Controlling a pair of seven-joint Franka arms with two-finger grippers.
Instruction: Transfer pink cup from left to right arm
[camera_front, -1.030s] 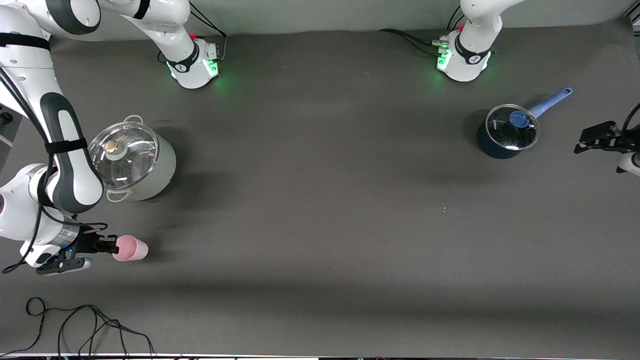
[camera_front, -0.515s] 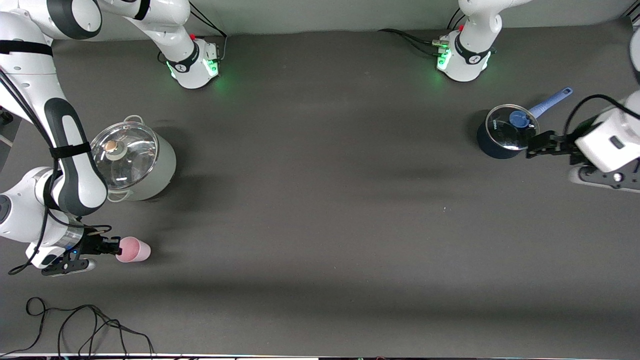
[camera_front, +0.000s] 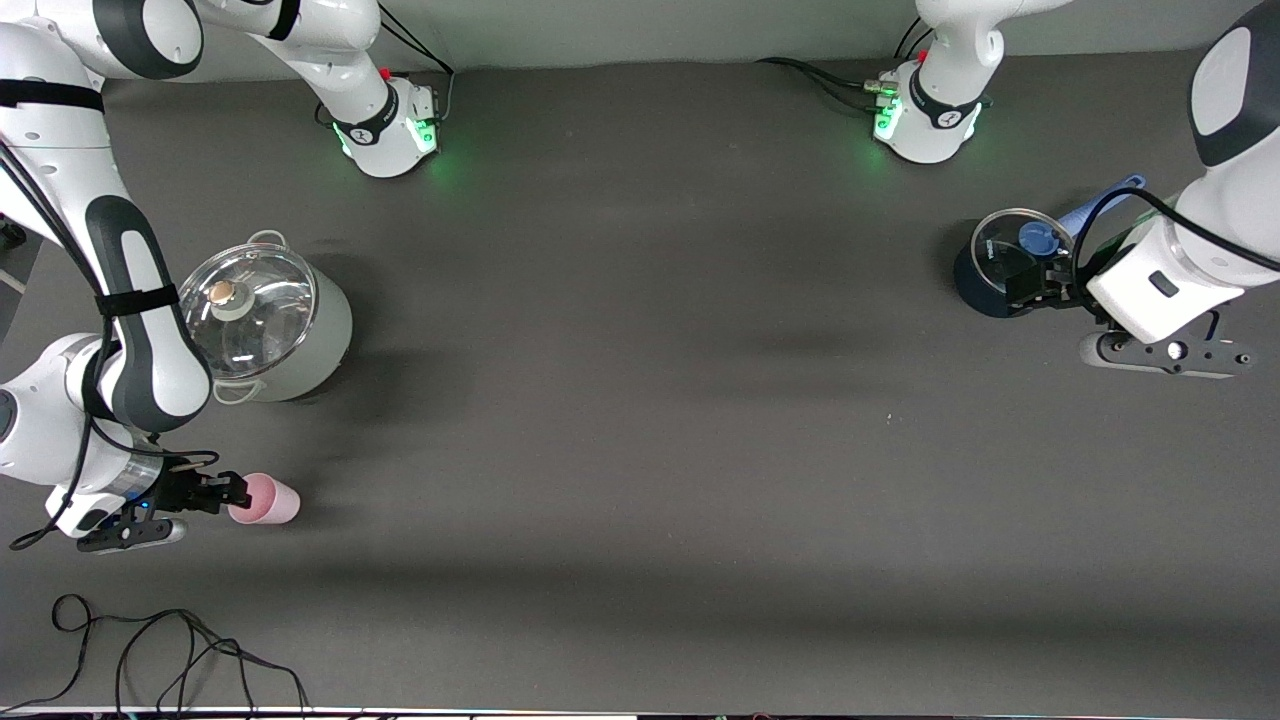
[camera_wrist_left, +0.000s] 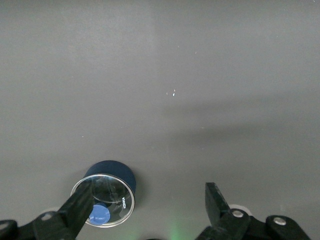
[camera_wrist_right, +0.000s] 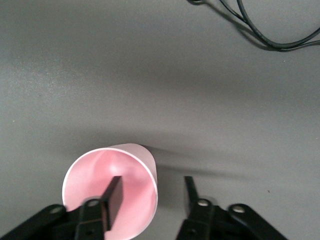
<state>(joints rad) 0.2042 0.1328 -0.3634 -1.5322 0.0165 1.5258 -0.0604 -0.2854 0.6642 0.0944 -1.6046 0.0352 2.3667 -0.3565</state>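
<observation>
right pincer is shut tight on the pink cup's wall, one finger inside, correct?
Not quite. The right wrist view shows the right pincer open, not shut tight: one finger is inside the pink cup, the other stands clear of its wall with a visible gap.

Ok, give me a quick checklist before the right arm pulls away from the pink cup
1. Small pale-pink plastic cup stands upright on the dark table: ok.
2. Right pincer fingers parted: ok.
3. Fingers off the cup: not ok, one finger sits inside the rim, the other outside.
4. Grey-green lidded pot apart from the cup: ok.
5. Left pincer open and holding nothing, over the blue lidded saucepan: ok.
</observation>
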